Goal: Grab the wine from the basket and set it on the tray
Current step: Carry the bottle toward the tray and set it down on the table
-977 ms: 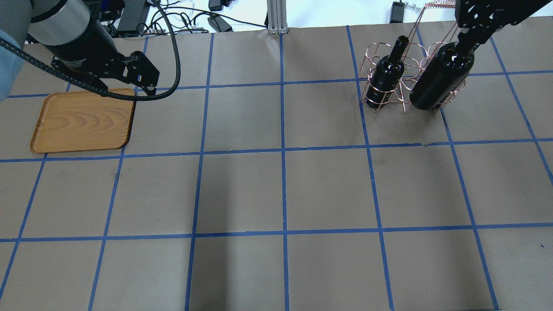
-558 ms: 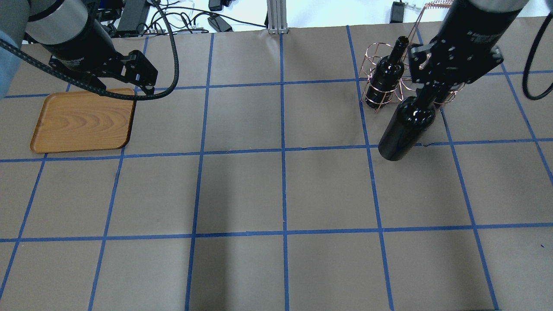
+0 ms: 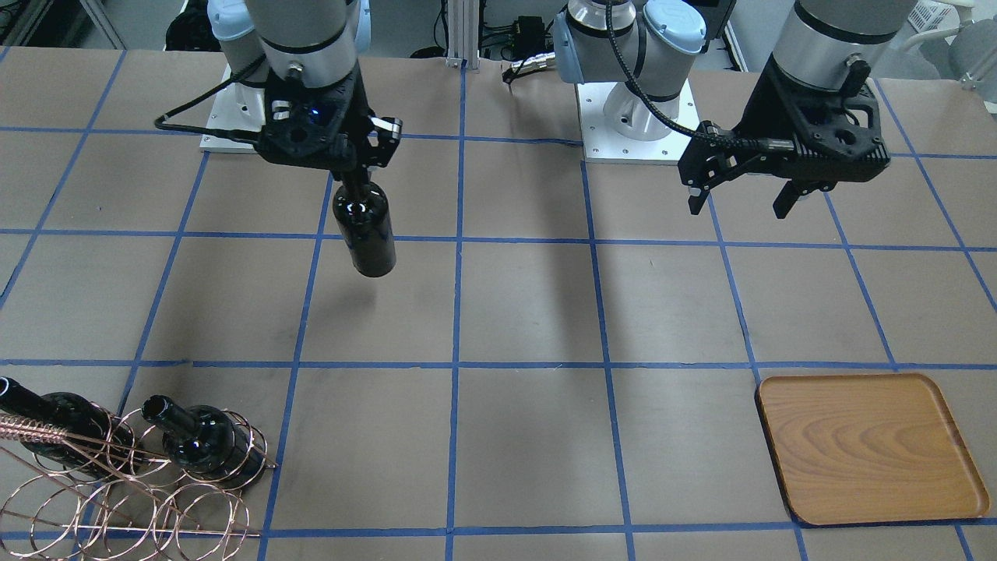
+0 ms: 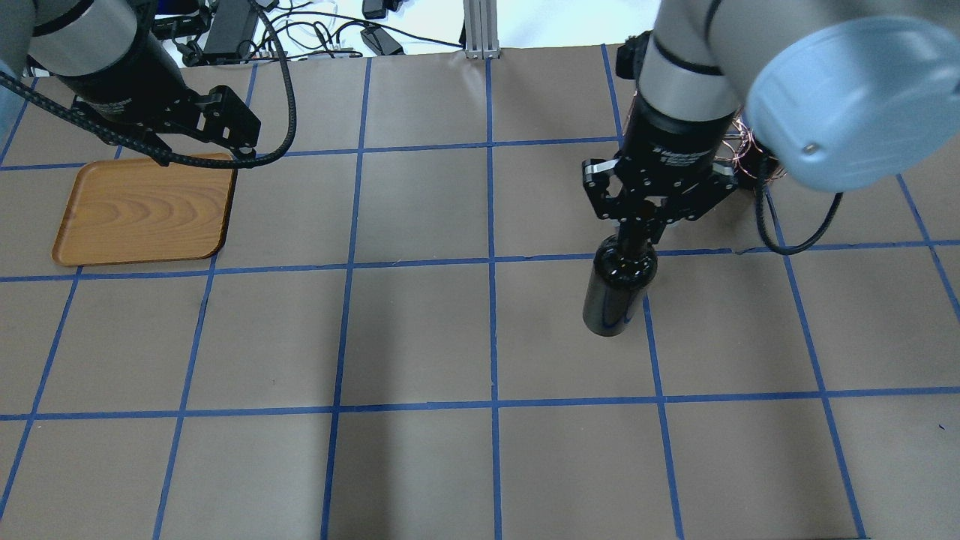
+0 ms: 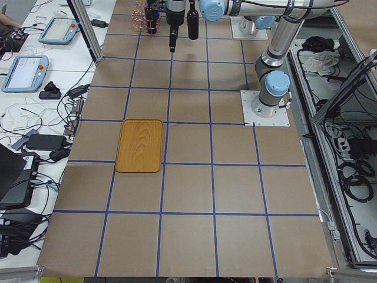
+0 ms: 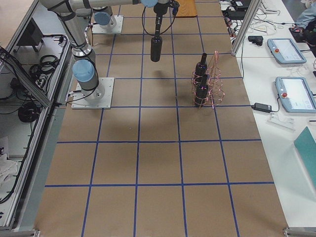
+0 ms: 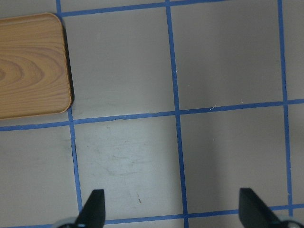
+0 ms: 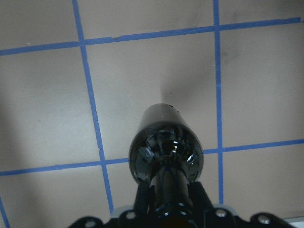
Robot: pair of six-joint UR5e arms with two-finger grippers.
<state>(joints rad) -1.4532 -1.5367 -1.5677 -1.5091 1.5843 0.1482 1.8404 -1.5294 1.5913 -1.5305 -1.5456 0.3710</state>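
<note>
My right gripper (image 4: 640,229) is shut on the neck of a glossy black wine bottle (image 4: 617,294), which hangs upright above the table; it also shows in the front view (image 3: 364,232) and the right wrist view (image 8: 166,147). The copper wire basket (image 3: 117,487) stands at the far right, mostly hidden behind my right arm in the overhead view. It holds two more bottles (image 3: 199,446) (image 3: 47,425). The wooden tray (image 4: 142,211) lies at the far left. My left gripper (image 3: 740,206) is open and empty, hovering beside the tray's far right corner (image 7: 28,66).
The table is brown paper with a blue tape grid (image 4: 491,259). Cables and power bricks (image 4: 330,34) lie beyond the far edge. An aluminium post (image 4: 480,30) stands at the far middle. The two arm bases (image 3: 635,117) sit at the near edge.
My right gripper has lifted the bottle out of the basket and carried it toward the robot and leftward over the table. My left gripper has shifted slightly.
</note>
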